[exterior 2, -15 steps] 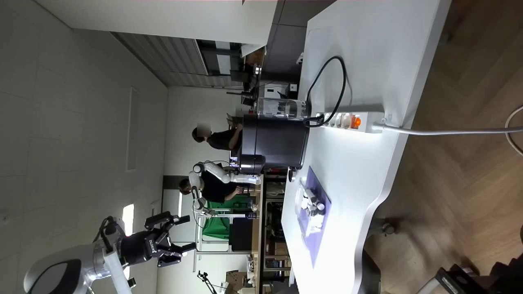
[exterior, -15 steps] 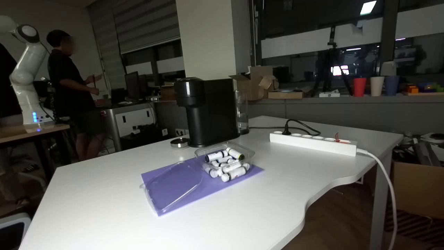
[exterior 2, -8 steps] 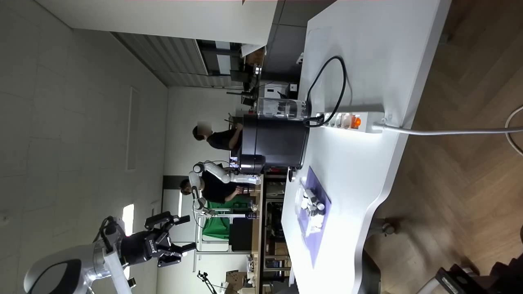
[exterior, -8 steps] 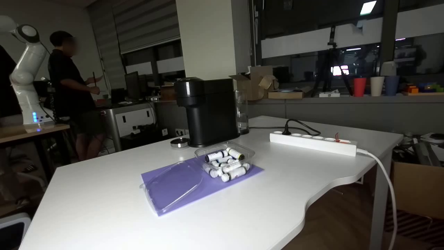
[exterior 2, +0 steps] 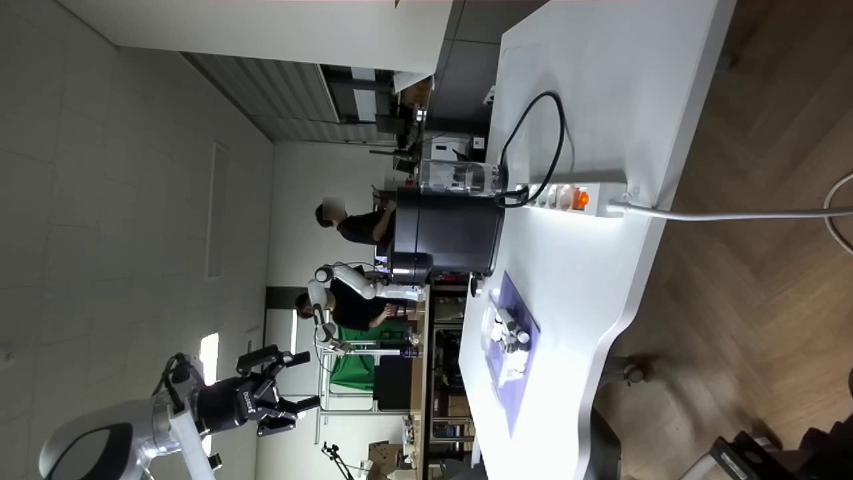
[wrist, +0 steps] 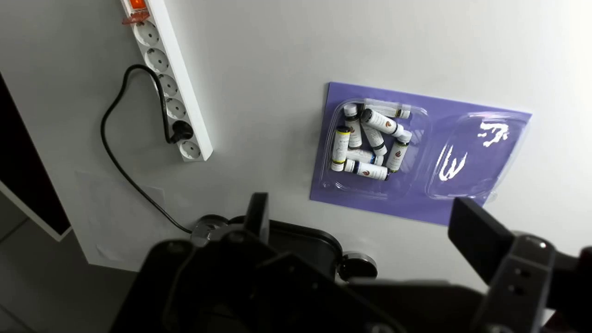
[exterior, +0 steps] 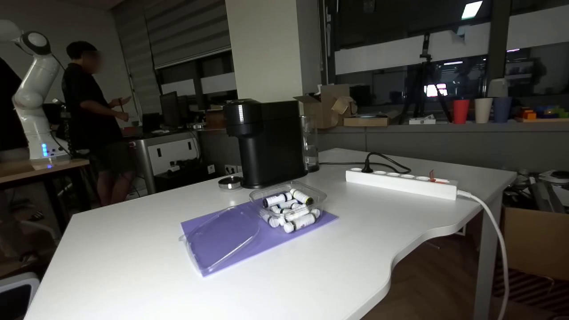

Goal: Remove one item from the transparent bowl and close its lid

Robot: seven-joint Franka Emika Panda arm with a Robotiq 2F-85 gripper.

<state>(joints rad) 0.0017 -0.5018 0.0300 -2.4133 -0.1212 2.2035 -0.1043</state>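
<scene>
Pincer: fingers spread wide, nothing gripped between them. Hangs well above the counter, as seen in an exterior view turned on its side.

Transparent bowl: on the purple mat, at the mat end nearer the power strip. Mat set between the counter's curved edge and the straight long edge opposite, apart from both. Bowl holds small white-labelled bottles, eight counted in the wrist view, all lying down and crossing one another; the bottle with a yellow band lies along the bowl's side nearest the strip.

Clear lid: off, lying on the mat beside the bowl, toward the counter edge opposite the window-side edge. Its outer rim reaches just past the mat's border. Whether lid and bowl touch on their facing sides, cannot tell.

Black machine: upright by the straight long edge, near the bowl. Clear tank at the side toward the corner where straight and window-side edges meet; round metal-rimmed dish beside its base.

Power strip: between mat and window-side edge, roughly parallel to that edge. Black plug seated in it; black cord bows out toward the window-side edge, then runs to the clear tank, far end hidden. White cable leaves the strip's end farther from the plug and drops over the counter's edge on the curved side.
</scene>
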